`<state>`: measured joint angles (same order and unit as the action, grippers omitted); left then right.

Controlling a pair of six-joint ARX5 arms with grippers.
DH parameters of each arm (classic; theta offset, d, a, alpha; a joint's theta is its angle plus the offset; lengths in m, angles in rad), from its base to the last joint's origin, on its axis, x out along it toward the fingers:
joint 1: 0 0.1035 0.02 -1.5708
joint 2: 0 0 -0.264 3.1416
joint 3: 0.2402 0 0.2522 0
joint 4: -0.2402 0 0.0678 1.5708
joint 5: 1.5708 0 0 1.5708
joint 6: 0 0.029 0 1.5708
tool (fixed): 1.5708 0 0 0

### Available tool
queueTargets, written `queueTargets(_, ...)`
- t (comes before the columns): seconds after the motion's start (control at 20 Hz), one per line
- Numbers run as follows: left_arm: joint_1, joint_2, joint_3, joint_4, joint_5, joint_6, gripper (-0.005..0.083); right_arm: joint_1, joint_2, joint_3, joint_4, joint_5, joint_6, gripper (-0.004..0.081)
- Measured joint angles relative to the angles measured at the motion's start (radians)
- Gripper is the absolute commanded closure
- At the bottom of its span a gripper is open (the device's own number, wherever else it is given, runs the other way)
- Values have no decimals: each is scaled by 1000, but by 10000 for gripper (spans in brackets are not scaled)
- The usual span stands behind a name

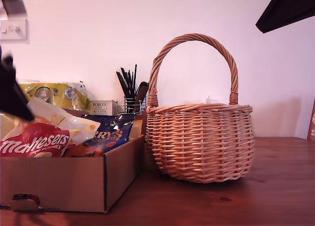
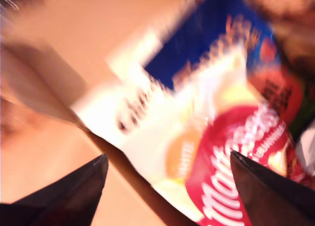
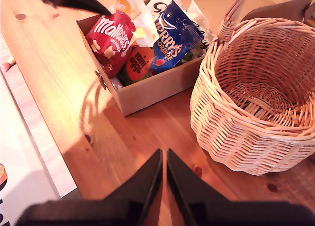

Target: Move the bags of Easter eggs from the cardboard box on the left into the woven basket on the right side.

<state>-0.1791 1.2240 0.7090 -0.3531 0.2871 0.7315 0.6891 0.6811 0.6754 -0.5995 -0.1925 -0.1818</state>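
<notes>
Wooden table [image 1: 275, 186] carries everything. Largest on it, at the exterior view's right, stands the woven basket [image 1: 199, 137], upright, handle arched; my second wrist view shows its inside bare. Touching or just beside its flank, at the exterior view's left, sits the cardboard box [image 1: 59, 179], holding the bags of Easter eggs: a red Maltesers pouch [image 1: 34, 141], a dark blue Terry's Orange pouch [image 1: 110, 132], a cream Galaxy pouch [image 1: 64, 120] and a red-green mini eggs pouch [image 3: 139, 64]. My first gripper [image 2: 167, 186] hangs above these pouches with jaws spread wide, gripping nothing. My second gripper [image 3: 163, 159] hovers over bare table near the basket, fingers pressed together, empty.
</notes>
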Motion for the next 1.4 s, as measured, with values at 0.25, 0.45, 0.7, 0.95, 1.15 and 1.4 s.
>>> queueTargets(0.25,24,41,38,-85,107,-45,69,0,0,0,0,0,0,782)
queueTargets(0.45,-7,41,95,-216,153,-48,69,0,0,0,1,0,0,782)
queueTargets(0.7,-18,41,94,-336,161,-69,69,0,0,0,4,0,0,782)
queueTargets(0.95,-29,41,94,-320,139,-71,70,0,0,0,4,0,0,782)
queueTargets(1.15,-29,54,94,-211,107,-71,70,0,0,0,1,0,0,782)
queueTargets(1.4,-38,217,94,-193,107,-55,180,0,0,0,0,-5,0,782)
